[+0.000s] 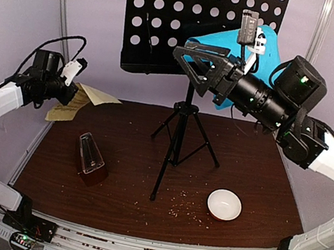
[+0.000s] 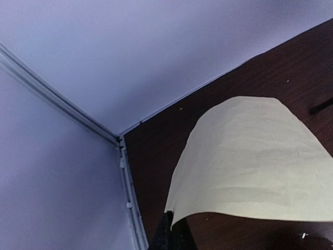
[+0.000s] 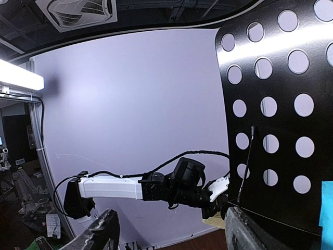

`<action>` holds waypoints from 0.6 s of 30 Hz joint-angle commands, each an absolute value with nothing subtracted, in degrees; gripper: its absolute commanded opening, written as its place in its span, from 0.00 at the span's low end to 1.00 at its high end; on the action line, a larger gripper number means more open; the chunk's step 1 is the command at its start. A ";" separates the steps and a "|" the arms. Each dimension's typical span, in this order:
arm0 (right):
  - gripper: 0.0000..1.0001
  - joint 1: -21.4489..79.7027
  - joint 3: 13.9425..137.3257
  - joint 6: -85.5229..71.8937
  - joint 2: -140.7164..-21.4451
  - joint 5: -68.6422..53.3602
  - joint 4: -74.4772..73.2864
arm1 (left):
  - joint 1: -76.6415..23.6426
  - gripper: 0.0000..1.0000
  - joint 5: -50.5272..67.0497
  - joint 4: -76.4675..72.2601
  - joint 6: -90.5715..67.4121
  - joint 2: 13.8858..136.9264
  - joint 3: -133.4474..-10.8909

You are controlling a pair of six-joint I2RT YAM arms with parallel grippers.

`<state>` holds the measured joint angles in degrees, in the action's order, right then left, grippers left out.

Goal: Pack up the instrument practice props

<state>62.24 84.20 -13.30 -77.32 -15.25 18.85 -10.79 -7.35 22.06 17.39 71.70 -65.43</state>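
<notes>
The pale yellow sheet (image 1: 94, 95) was pinched by the left gripper (image 1: 72, 87) at far left. The right gripper (image 1: 184, 66) was spread empty beside the music stand (image 1: 171, 28), which could be toppled if nudged.

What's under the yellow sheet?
Only shadowed brown table shows beneath the raised edge of the yellow sheet. Farther under, the sheet itself hides whatever is there.

Brown table (image 1: 262, 174) carries music stand (image 1: 158, 64), metronome (image 1: 91, 160), white bowl (image 1: 224, 205), crumbs (image 1: 180, 213).
</notes>
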 commanded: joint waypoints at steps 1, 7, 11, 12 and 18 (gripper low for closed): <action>0.72 62.28 81.65 -12.60 -74.56 -12.27 21.80 | -12.53 0.00 11.58 27.97 10.32 75.51 -73.10; 0.73 62.31 79.95 -13.67 -73.76 -11.00 22.85 | -14.66 0.00 30.16 26.70 -2.24 79.23 -76.22; 0.73 62.28 79.42 -14.74 -73.61 -10.93 23.67 | -14.68 0.00 31.85 23.43 -9.97 81.66 -75.63; 0.73 62.27 79.31 -15.03 -73.65 -10.98 23.94 | -14.67 0.00 32.18 22.81 -11.23 82.66 -75.22; 0.73 62.25 79.11 -16.29 -73.14 -10.93 24.35 | -12.33 0.00 32.15 17.49 -14.06 89.80 -69.75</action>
<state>62.24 79.24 -14.96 -74.78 -11.70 21.65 -14.57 29.65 23.33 -9.26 85.82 -73.78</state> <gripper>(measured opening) 0.734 0.008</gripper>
